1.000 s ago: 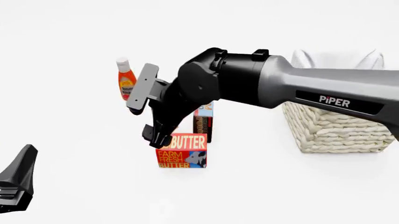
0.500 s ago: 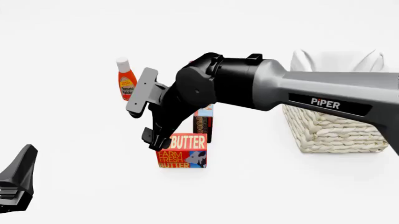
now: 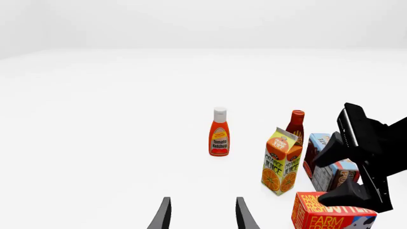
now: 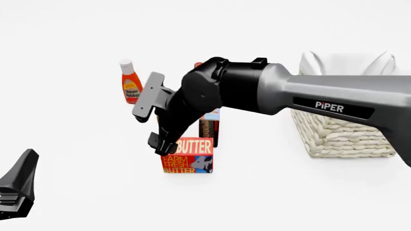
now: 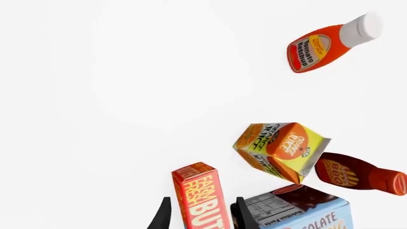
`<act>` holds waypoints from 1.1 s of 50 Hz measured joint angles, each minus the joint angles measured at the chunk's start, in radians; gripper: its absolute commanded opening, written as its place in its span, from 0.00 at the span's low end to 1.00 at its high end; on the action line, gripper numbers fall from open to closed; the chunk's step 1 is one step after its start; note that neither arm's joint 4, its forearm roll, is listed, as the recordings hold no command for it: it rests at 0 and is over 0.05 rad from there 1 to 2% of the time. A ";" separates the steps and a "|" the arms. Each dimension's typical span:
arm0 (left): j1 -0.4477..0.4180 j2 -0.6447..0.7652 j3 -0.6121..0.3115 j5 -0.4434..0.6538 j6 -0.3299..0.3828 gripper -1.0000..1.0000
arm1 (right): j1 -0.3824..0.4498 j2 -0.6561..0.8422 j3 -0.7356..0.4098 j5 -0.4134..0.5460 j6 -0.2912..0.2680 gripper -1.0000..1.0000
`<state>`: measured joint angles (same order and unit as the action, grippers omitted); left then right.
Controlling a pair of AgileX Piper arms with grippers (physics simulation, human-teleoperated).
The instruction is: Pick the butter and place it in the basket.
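The butter (image 4: 187,155) is a small red-orange box standing on the table, in front of the tall chocolate pudding box (image 4: 209,126). My right gripper (image 4: 160,142) reaches down at the butter's upper left corner. In the right wrist view its fingers (image 5: 162,215) stand open on either side of the butter (image 5: 198,193), with small gaps showing. The cream wicker basket (image 4: 343,134) stands to the right, partly behind the right arm. At the lower left of the front view, my left gripper (image 4: 22,178) rests open and holds nothing.
A ketchup bottle (image 4: 130,82) stands at the back left. An orange juice carton (image 3: 281,162), a dark red sauce bottle (image 3: 296,125) and the pudding box (image 3: 330,167) crowd just behind the butter (image 3: 330,214). The right gripper (image 3: 341,174) shows in the left wrist view.
The right arm's forearm has sunk slightly and shifted a little left. Its gripper stays at the butter's top corner. The butter and the left gripper have not moved.
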<state>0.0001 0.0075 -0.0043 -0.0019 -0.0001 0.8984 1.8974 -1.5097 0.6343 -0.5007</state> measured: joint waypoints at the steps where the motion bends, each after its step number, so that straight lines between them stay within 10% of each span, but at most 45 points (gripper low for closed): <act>1: 0.000 0.000 0.000 0.000 0.000 1.00 | -0.001 0.001 0.000 0.000 0.000 1.00; 55: 0.000 0.000 0.000 0.000 0.000 1.00 | -0.018 0.072 -0.024 0.001 0.009 1.00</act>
<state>0.0001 0.0075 -0.0043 -0.0019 -0.0001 0.8805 1.9699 -1.5335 0.6350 -0.4913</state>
